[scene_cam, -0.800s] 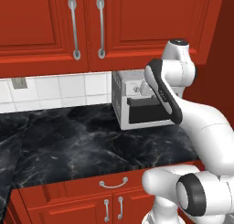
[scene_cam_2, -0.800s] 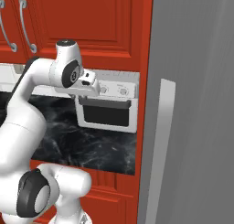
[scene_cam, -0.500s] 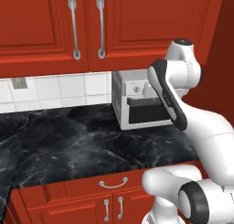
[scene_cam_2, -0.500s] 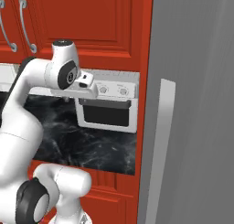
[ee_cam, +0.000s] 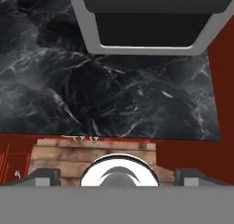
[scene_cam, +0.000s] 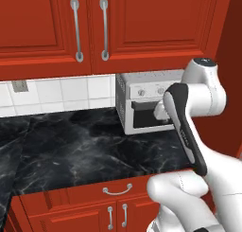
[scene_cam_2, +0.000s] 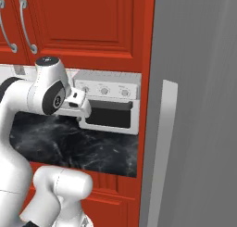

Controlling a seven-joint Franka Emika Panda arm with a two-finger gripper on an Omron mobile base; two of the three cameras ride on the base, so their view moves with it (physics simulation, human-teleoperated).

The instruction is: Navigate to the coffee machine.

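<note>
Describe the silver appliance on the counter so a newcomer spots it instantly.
Start at the red upper cabinets, then drop to the black marble counter. At its right end stands the boxy silver toaster oven: knobs across the top, dark window below, beside the tall grey fridge.

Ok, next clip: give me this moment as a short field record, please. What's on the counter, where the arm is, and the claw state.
setting: simulated kitchen, red cabinets, white tile backsplash
counter: black marble counter
appliance: silver toaster oven with knobs, at the counter's right end
right side: tall grey panel with a long handle
arm: white arm raised in front of the toaster oven
claw: fingertips wide apart, nothing between them
coffee machine: cannot be made out here
</note>
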